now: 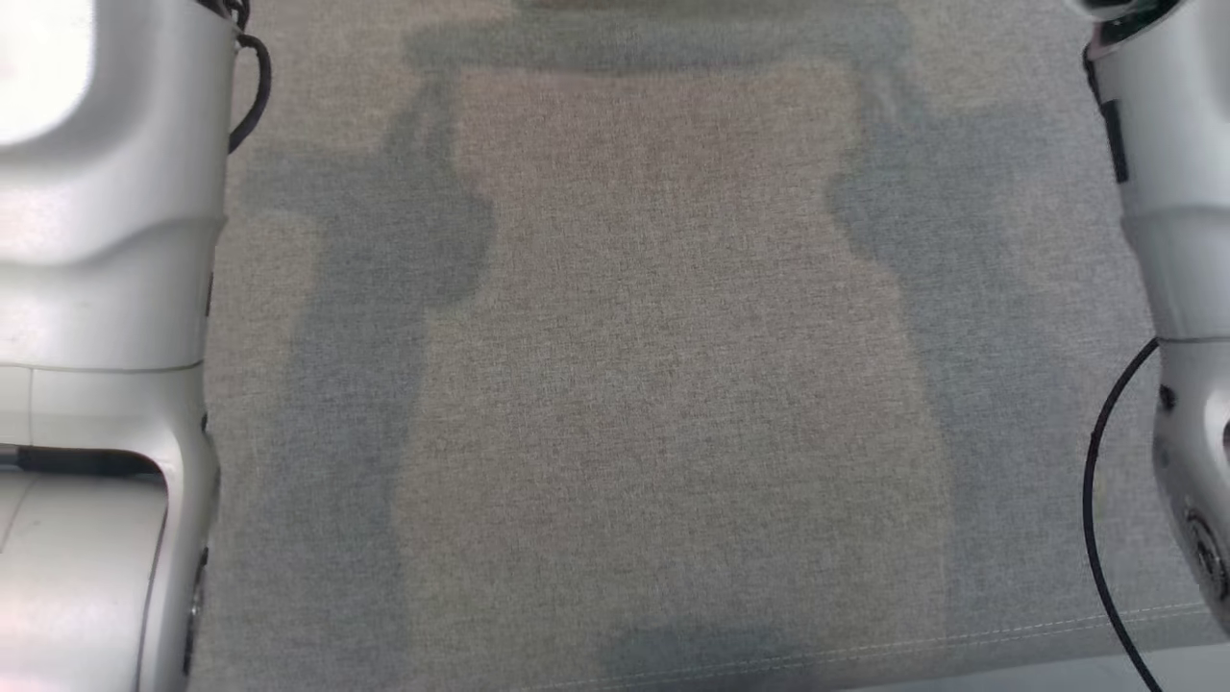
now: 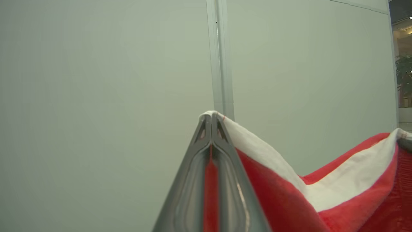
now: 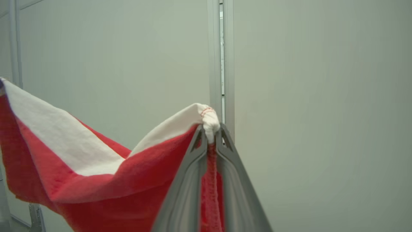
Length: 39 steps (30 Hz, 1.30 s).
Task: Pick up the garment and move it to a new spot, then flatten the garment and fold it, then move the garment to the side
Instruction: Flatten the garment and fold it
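Red garment (image 2: 280,193) hangs slack between the claws: left claw (image 2: 211,124) pinched shut on one white-hemmed corner, right claw (image 3: 210,132) clamped on another. Two-corner hold, claws apart, likely meant to let it drape open for laying flat.

The left gripper (image 2: 211,118) is clamped shut on a corner of the garment (image 2: 280,180), the right gripper (image 3: 210,129) on another; the left forearm (image 1: 106,240) and the right forearm (image 1: 1177,192) are extended forward.

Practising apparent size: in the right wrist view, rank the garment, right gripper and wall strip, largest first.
1. garment
2. right gripper, though its nearness to the camera enlarges it
3. wall strip
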Motion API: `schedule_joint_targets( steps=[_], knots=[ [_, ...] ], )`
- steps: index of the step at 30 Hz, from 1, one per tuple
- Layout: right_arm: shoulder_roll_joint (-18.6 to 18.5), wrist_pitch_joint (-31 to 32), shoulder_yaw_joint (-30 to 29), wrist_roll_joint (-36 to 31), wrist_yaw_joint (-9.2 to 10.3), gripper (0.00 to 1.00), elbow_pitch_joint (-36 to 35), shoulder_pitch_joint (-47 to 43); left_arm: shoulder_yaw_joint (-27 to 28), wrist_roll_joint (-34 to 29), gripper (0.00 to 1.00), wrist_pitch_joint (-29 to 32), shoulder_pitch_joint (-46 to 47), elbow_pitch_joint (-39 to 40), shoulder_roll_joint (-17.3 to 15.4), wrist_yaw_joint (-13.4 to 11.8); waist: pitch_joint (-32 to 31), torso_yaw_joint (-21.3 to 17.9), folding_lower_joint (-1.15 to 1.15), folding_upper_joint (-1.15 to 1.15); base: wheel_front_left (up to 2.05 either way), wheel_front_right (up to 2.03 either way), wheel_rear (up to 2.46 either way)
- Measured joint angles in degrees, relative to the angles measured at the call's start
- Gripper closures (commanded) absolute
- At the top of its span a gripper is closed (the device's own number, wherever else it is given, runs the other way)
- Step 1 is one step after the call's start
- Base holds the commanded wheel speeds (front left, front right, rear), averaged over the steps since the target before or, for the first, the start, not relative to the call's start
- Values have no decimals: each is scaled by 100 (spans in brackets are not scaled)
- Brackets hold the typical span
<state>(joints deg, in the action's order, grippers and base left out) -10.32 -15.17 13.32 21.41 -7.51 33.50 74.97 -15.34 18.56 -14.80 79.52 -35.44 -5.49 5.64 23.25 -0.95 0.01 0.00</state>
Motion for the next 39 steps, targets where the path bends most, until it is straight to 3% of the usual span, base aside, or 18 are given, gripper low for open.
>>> schedule_joint_targets(
  steps=[8,12,16,26,32,39],
  knots=[
    [-58,1,639,92,-1,100,209,-608,291,446,100,-14,-1035,-620,242,99,374,49,0,0,0,0,0],
    [-289,0,979,253,0,100,-222,-1380,196,1046,100,-14,-1861,-399,254,136,475,136,0,0,0,0,0],
    [-549,0,1225,379,-1,100,-910,-2515,107,1193,100,-14,-2871,58,264,40,426,198,0,0,0,0,0],
    [-878,0,1001,324,-1,100,-2462,-4996,-20,419,100,-14,-5299,1704,270,-126,-38,159,-1,0,0,0,0],
    [-990,0,898,71,-1,100,-2802,-6023,110,27,100,-14,-6595,2588,245,-213,-402,144,-1,0,0,0,0],
    [-961,0,576,-204,-1,100,-3004,-7143,215,-74,100,52,-7909,3512,2,-421,-883,160,-1,0,0,0,0]
  ],
)
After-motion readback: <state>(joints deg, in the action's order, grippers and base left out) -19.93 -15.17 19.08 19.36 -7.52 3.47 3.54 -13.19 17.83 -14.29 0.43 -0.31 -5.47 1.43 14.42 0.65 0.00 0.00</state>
